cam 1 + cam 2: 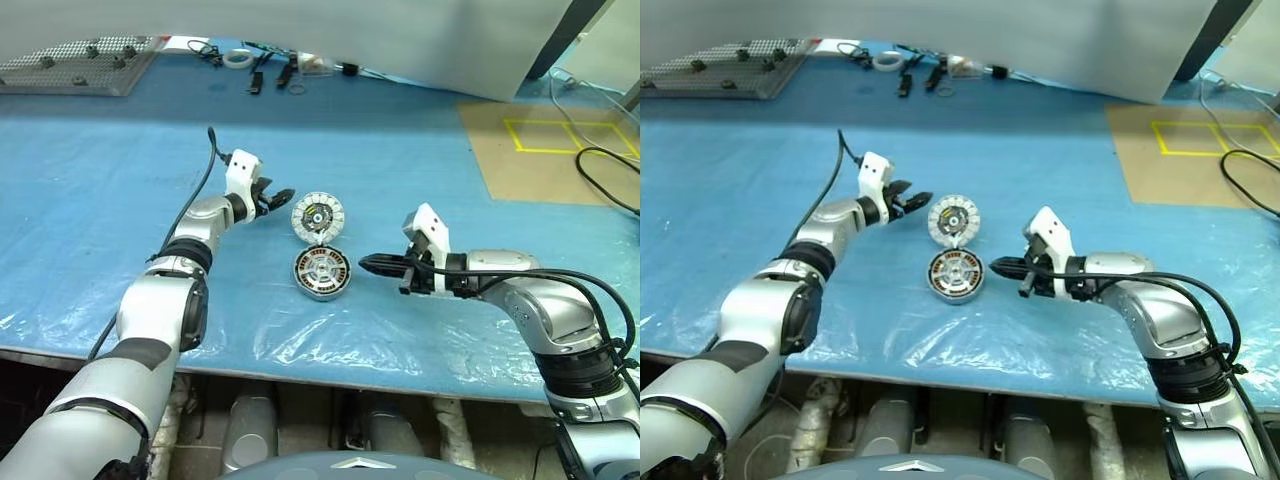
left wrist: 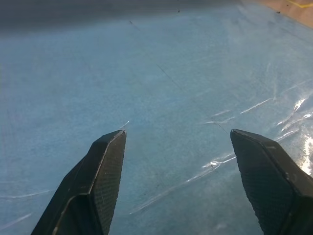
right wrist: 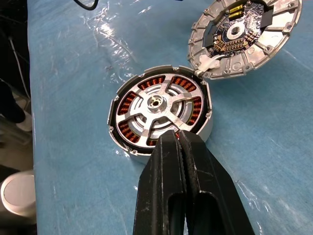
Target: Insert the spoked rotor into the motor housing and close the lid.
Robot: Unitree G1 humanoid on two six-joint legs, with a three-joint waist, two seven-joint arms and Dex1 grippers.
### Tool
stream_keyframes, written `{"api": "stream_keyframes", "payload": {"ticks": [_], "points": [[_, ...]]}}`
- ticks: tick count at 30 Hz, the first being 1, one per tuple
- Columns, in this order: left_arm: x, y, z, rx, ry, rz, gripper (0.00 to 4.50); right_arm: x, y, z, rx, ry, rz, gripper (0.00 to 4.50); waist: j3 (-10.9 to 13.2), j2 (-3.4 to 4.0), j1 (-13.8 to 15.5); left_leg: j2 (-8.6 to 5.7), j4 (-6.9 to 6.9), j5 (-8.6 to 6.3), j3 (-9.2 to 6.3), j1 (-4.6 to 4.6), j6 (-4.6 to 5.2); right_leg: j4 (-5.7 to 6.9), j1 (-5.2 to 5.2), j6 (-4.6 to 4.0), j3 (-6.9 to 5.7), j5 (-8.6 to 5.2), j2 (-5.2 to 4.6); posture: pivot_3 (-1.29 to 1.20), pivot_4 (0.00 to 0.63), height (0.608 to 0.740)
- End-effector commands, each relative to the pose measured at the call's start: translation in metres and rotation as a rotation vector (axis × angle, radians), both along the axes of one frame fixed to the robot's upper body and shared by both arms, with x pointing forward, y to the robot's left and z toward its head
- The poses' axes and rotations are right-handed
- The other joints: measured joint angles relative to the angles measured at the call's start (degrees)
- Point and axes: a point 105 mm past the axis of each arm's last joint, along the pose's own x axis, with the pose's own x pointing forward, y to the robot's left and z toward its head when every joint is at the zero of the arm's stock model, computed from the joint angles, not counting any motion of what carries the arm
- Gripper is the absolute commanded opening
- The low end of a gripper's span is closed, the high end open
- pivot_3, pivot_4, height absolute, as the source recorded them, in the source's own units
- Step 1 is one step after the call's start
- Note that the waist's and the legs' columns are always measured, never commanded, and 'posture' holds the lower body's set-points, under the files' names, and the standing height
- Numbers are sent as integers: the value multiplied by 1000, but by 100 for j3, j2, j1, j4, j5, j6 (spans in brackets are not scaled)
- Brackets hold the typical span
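Rotor [image 3: 157, 108] sits in the housing [image 3: 117, 134], lid [image 3: 243, 36] beside it at centre frame. Left tool [image 1: 283, 196] spread, right tool [image 1: 366, 265] pressed together; a careless nudge could skew the lid.

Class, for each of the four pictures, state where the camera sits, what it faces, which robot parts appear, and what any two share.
Head, left and right eye: look forward and down over the blue table; both arms, left gripper, right gripper, motor housing, lid.
Left wrist: faces the blue cover; two spread fingers.
Right wrist: faces the housing with a spoked rotor seated inside; shut fingers.
Shared: housing and lid appear in head and right wrist views.
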Motion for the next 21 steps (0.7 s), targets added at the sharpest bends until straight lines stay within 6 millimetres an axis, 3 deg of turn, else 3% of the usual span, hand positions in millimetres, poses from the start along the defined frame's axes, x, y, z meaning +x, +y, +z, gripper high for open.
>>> {"api": "stream_keyframes", "payload": {"ticks": [1,3,7,12,15,18,20,21], "points": [[-2,-10,7,-66,20,-53,3578,-5,-1,12,10,-41,-2,0,0,0,7,0,0,0,0,0,1,0,0,0,-1,0,0,0,150,740],[-3,-12,5,-123,57,-53,3578,-6,-2,12,8,-38,-7,0,0,0,4,-1,1,-1,0,0,2,0,1,0,-1,0,-2,0,150,740],[-3,-6,2,-141,67,-32,2855,-8,-5,11,-4,-34,-16,0,0,0,0,0,1,-2,0,4,5,0,4,0,-2,0,-2,0,150,740],[-7,-6,-10,-93,102,-40,1154,-9,-7,10,-14,-30,-20,0,0,0,2,-1,1,-3,0,4,8,-2,5,0,-2,0,-3,0,150,740],[-10,-6,-15,-86,116,-55,1154,-10,-6,9,-15,-28,-16,0,0,0,1,-1,1,-4,0,4,10,-2,5,0,-2,0,-3,0,150,740],[-11,-1,-17,-121,129,-47,612,-11,-7,9,-21,-26,-13,0,0,0,0,0,1,-6,0,4,12,-2,5,0,-2,0,-3,0,150,740],[-12,-2,-17,-151,141,-60,25,-11,-8,9,-30,-26,-16,0,0,0,1,0,1,-6,0,4,14,-3,5,0,-2,0,-4,0,150,740],[-14,-5,-16,-159,145,-80,25,-12,-10,8,-36,-25,-18,0,0,0,1,0,1,-6,0,3,14,-2,5,0,-2,0,-4,0,150,740]]}}
